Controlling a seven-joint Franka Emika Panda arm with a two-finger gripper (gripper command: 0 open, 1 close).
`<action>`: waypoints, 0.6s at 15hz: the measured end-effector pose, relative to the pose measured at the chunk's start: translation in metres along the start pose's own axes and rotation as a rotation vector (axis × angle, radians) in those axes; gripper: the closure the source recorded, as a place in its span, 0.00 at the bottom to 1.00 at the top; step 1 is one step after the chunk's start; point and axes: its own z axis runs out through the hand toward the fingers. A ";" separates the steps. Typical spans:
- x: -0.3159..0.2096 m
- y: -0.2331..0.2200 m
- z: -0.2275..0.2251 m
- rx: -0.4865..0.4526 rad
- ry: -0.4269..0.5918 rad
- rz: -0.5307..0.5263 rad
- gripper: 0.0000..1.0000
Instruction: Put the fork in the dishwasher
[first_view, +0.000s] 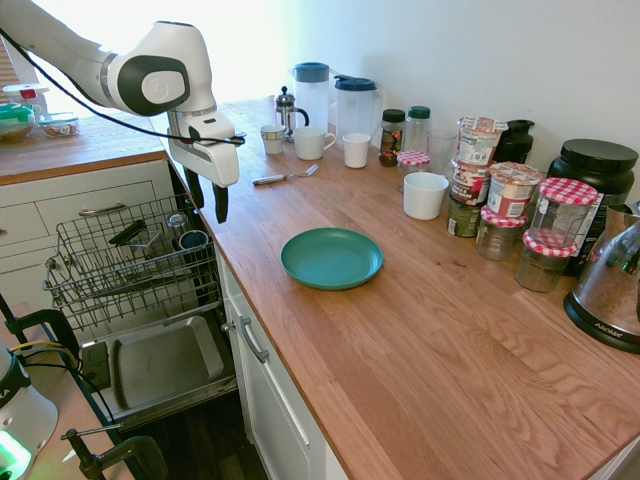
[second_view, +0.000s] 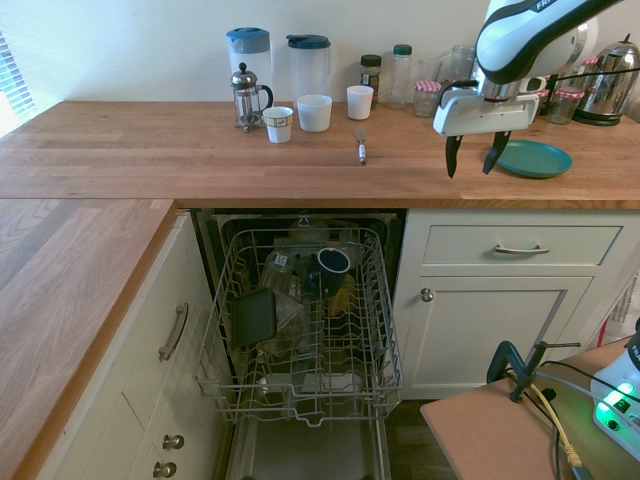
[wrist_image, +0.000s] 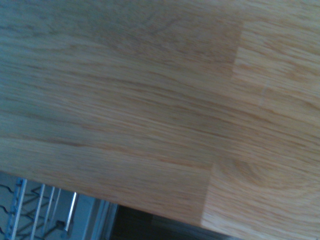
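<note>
The silver fork (first_view: 285, 177) (second_view: 361, 146) lies flat on the wooden counter in front of the white mugs, untouched. Below the counter the dishwasher stands open, its grey wire rack (first_view: 130, 262) (second_view: 305, 320) pulled out over the dropped door (first_view: 160, 362). My gripper (first_view: 206, 199) (second_view: 470, 152) hangs open and empty over the counter's front edge, between the fork and the teal plate (first_view: 331, 257) (second_view: 533, 158). The wrist view is filled with blurred counter wood (wrist_image: 150, 100), with a strip of the rack (wrist_image: 35, 210) at one edge.
Two jugs (first_view: 333, 102), a cafetiere (first_view: 288, 110), white mugs (first_view: 312, 142) and several jars (first_view: 510, 205) line the back of the counter. A kettle (first_view: 610, 290) stands at the right. The rack holds a blue cup (second_view: 333, 261) and other dishes.
</note>
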 end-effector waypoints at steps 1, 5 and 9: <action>-0.003 -0.014 -0.004 0.010 0.006 0.016 0.00; -0.004 -0.078 -0.014 0.045 0.033 0.080 0.00; 0.009 -0.138 -0.016 0.091 0.061 0.157 0.00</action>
